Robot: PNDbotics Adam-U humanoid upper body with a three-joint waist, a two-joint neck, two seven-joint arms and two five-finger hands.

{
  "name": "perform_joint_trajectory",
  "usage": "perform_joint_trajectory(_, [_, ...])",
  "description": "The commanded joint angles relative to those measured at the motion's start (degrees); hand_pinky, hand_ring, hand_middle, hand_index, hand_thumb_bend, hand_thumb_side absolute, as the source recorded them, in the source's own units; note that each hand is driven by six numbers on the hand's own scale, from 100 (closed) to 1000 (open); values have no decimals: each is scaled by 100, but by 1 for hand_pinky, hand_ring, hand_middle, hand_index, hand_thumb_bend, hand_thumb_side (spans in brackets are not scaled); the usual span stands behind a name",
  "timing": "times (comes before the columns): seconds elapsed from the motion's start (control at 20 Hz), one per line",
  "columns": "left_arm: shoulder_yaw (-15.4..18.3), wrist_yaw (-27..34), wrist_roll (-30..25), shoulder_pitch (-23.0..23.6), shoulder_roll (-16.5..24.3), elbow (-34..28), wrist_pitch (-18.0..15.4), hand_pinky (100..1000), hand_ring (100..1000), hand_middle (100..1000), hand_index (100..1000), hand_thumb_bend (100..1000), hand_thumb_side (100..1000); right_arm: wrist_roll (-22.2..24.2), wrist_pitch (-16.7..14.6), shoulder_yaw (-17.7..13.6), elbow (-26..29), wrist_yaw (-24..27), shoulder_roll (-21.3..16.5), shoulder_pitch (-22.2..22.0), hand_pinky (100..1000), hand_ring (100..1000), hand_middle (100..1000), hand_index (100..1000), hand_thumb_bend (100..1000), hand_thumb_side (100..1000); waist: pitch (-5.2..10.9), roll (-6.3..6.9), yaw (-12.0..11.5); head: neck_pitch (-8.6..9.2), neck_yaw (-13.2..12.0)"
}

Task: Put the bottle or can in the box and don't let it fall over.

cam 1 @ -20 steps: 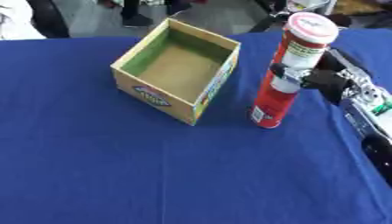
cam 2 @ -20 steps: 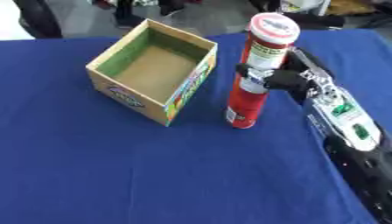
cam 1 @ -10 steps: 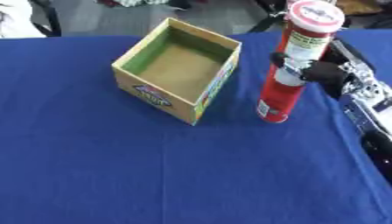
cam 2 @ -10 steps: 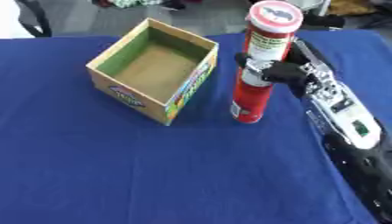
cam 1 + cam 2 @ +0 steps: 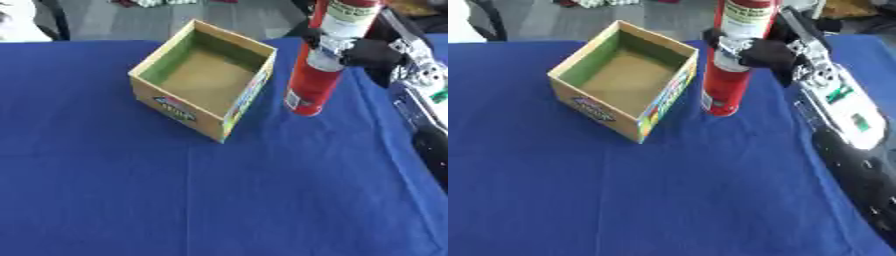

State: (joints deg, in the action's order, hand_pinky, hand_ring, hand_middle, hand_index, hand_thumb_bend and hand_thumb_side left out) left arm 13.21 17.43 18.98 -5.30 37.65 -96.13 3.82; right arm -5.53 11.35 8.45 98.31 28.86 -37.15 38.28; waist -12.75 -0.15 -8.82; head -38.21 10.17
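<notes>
The right hand (image 5: 767,52) wraps its fingers round the middle of the tall red can (image 5: 730,70), keeping it upright, so it can clear the wall of the open box (image 5: 623,87) just to the hand's left.

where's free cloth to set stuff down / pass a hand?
Free: all the blue tablecloth in front of the box, and left of it. Crowded: the strip between the box and the red can, held by the right hand.
</notes>
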Motion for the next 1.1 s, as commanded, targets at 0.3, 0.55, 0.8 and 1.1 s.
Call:
perform_joint_trajectory(0.3, [2, -19, -12, -86, 169, -173, 15, 828, 779, 738, 871, 562, 559, 9, 236, 271, -682, 47, 187, 1432, 914, 746, 372, 421, 372, 100, 113, 3, -46, -3, 71])
perform_joint_trajectory(0.55, [-19, -26, -30, -154, 178, -229, 25, 828, 779, 739, 871, 571, 564, 51, 108, 361, -1450, -229, 506, 1975, 910, 744, 374, 423, 357, 100, 19, -26, -139, 83, 230])
perform_joint_trajectory(0.8, [-68, -10, -72, -314, 170, -284, 36, 828, 780, 739, 871, 571, 565, 113, -67, 430, -2081, -542, 866, 2370, 908, 745, 384, 434, 365, 100, -109, -32, -261, 223, 396])
perform_joint_trajectory(1.1, [-124, 8, -130, -488, 137, -341, 51, 827, 781, 740, 872, 570, 565, 241, -347, 475, -3020, -1029, 1281, 2579, 910, 750, 401, 452, 386, 100, -184, -19, -400, 150, 483])
